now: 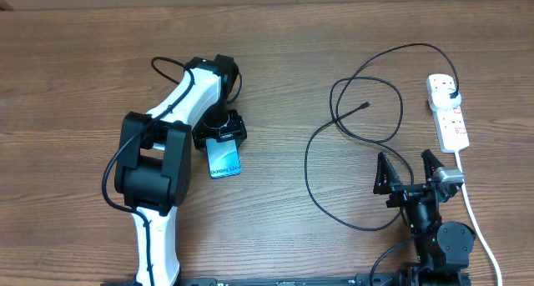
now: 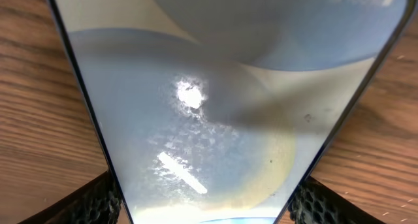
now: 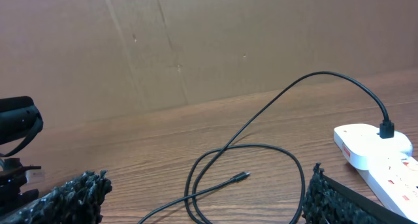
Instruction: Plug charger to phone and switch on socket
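Note:
The phone (image 1: 224,161) lies left of centre with its cyan screen up; it fills the left wrist view (image 2: 222,106). My left gripper (image 1: 221,134) sits over its far end, with a finger against each long edge (image 2: 209,204). The charger (image 1: 310,173) loops across the right half of the table. Its connector tip (image 1: 367,105) lies loose, also in the right wrist view (image 3: 243,176). Its black plug head (image 1: 451,94) sits in the white socket (image 1: 450,123), as the right wrist view shows (image 3: 386,129). My right gripper (image 1: 409,171) is open and empty near the front edge (image 3: 202,201).
The socket's thick white cord (image 1: 474,215) runs from the strip toward the front right, past my right arm. A brown cardboard wall (image 3: 196,41) stands behind the table.

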